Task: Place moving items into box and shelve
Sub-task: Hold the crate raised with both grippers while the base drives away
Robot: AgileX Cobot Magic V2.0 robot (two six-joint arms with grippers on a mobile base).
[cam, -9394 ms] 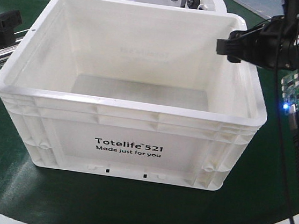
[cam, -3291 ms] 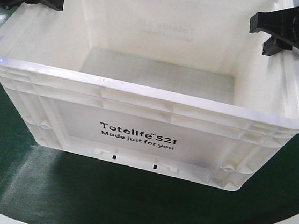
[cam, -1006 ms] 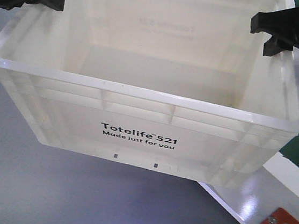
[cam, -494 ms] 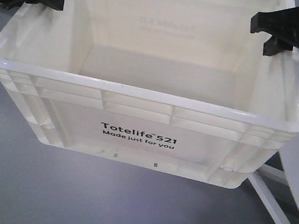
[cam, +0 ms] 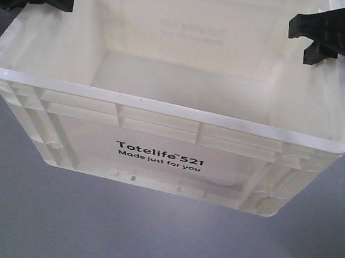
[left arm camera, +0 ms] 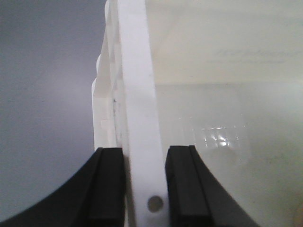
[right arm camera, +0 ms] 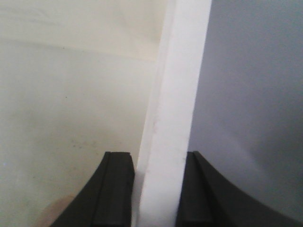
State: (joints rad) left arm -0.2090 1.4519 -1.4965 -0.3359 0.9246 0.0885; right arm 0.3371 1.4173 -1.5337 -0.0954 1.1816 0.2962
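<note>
The Totelife tote (cam: 156,158) is pinched at its side rims by the left gripper (left arm camera: 144,189) and right gripper (right arm camera: 156,189).

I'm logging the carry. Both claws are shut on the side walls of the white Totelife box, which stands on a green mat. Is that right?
Not quite. The front-facing view shows only plain grey floor under the box, no green mat. The rest holds: the left claw and right claw are each shut on a side wall, as the wrist views show.
</note>
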